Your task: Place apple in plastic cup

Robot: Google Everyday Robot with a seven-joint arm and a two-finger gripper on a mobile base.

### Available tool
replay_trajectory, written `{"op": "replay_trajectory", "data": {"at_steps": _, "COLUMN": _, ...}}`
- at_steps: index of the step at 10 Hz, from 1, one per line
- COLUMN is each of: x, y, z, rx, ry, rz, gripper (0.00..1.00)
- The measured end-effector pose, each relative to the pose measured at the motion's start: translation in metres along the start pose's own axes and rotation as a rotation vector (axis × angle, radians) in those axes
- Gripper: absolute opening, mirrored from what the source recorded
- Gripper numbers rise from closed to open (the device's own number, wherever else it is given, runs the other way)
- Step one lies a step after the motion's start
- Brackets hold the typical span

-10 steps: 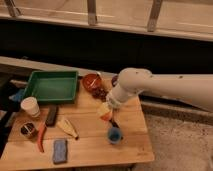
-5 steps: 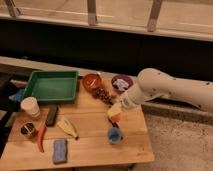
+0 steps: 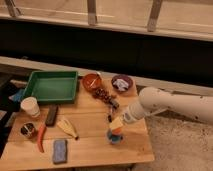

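The gripper (image 3: 116, 125) hung just above the blue plastic cup (image 3: 115, 137), its jaws drawn together; they appeared to grip something. An orange patch at the cup's mouth appeared to be the apple (image 3: 116, 131), held in the gripper's jaws, which would explain why the gripper stood directly over the cup near the table's (image 3: 95, 150) front edge.

Around it lay a green tray (image 3: 50, 86), a red-orange bowl (image 3: 91, 81), a dark bowl (image 3: 122, 82), a white cup (image 3: 30, 106), a red chilli-shaped item (image 3: 40, 137) and a blue-grey sponge (image 3: 59, 150).

Compared with half a second earlier, the arm (image 3: 170, 105) had drawn back to the right and the gripper sat lower; the cup had not moved.
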Motion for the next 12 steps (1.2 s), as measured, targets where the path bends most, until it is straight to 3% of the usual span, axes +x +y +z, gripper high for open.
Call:
{"op": "replay_trajectory", "data": {"at_steps": 5, "x": -0.001, "y": 0.001, "z": 0.001, "rx": -0.004, "ry": 0.004, "rz": -0.002, "gripper": 0.02}}
{"op": "replay_trajectory", "data": {"at_steps": 10, "x": 0.012, "y": 0.009, "z": 0.002, "rx": -0.025, "ry": 0.045, "rz": 0.007, "gripper": 0.52}}
{"op": "replay_trajectory", "data": {"at_steps": 12, "x": 0.013, "y": 0.012, "z": 0.000, "rx": -0.029, "ry": 0.046, "rz": 0.008, "gripper": 0.62}}
